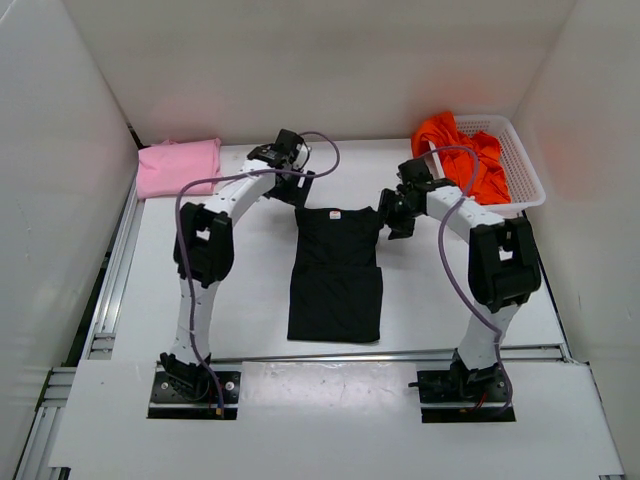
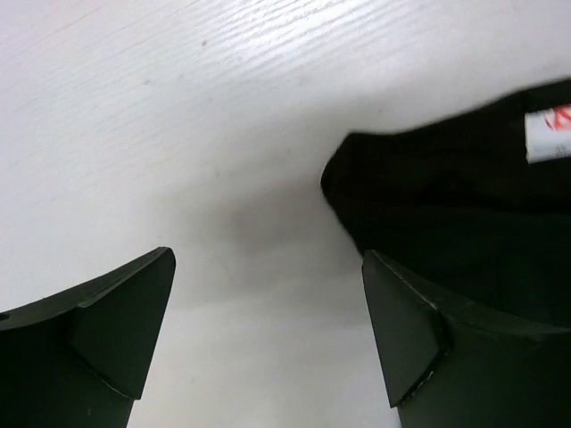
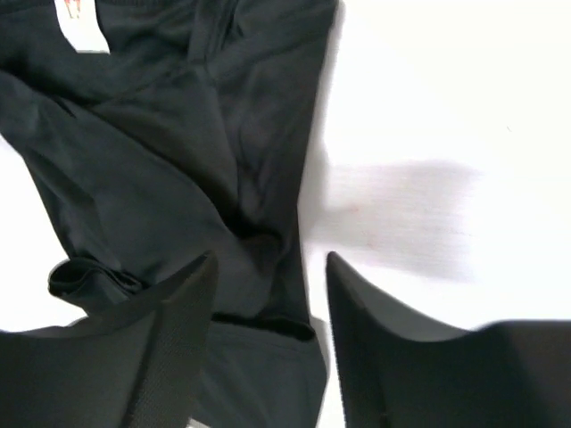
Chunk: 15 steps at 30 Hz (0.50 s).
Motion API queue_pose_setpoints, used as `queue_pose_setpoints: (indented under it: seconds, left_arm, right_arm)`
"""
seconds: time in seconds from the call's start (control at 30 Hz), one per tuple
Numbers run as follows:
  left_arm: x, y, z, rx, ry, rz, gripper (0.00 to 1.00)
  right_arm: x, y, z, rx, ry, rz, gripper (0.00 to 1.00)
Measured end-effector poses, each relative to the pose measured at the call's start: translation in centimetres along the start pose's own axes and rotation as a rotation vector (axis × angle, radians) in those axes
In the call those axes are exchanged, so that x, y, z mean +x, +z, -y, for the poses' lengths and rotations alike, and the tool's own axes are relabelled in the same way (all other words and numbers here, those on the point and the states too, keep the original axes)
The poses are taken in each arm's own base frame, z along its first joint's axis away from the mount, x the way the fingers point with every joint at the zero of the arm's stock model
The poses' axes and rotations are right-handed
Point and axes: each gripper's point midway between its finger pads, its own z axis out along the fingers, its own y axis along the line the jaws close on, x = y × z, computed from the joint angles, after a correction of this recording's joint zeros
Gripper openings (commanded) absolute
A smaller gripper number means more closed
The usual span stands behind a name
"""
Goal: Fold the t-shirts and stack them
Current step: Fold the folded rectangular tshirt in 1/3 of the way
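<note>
Left fingers [image 2: 107, 339] and right fingers [image 3: 143, 348] stand spread, gripping nothing, at the collar-end corners of the black t-shirt [image 1: 335, 280] (flat, mid-table [image 1: 250, 330]). The pink t-shirt [image 1: 178, 167] lies far-left, and the orange-red t-shirt [image 1: 462, 150] sits in the basket [image 1: 525, 175].

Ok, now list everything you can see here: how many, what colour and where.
pink t-shirt: one, light pink, folded, far left corner of the table
black t-shirt: one, black, flat mid-table, partly folded
orange t-shirt: one, orange-red, crumpled in the basket
basket: one, white mesh, far right corner
table: one, white, under everything
left arm: one, white and black, near edge
right arm: one, white and black, near edge
left pincer: one, black, open, beside the black t-shirt's collar end
right pincer: one, black, open, over the black t-shirt's right edge
</note>
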Motion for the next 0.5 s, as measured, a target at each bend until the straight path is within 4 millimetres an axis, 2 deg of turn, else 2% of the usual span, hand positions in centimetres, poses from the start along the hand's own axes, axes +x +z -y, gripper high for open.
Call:
queue_pose_setpoints:
  seconds: [0.07, 0.23, 0.3, 0.4, 0.5]
  left_arm:
    - [0.2, -2.3, -0.3, 0.002, -0.004, 0.021, 1.0]
    - [3.0, -9.3, -0.7, 0.041, -0.006, 0.042, 1.0]
    - [4.3, -11.4, -0.3, 0.081, -0.006, 0.049, 1.0]
    - [9.0, -13.3, 1.6, 0.189, 0.005, -0.003, 1.0]
    - [16.9, -14.2, 4.5, 0.296, 0.052, -0.144, 0.98]
  right_arm:
    - [0.5, -0.8, 0.2, -0.003, -0.01, 0.004, 0.69]
    - [3.5, -4.6, 0.3, -0.039, -0.059, 0.008, 0.73]
    - [5.2, -5.7, 0.5, -0.062, -0.073, 0.0, 0.73]
    - [9.2, -6.2, 1.5, -0.08, -0.086, -0.054, 0.73]
    - [14.8, -5.9, 2.4, -0.082, -0.11, -0.157, 0.72]
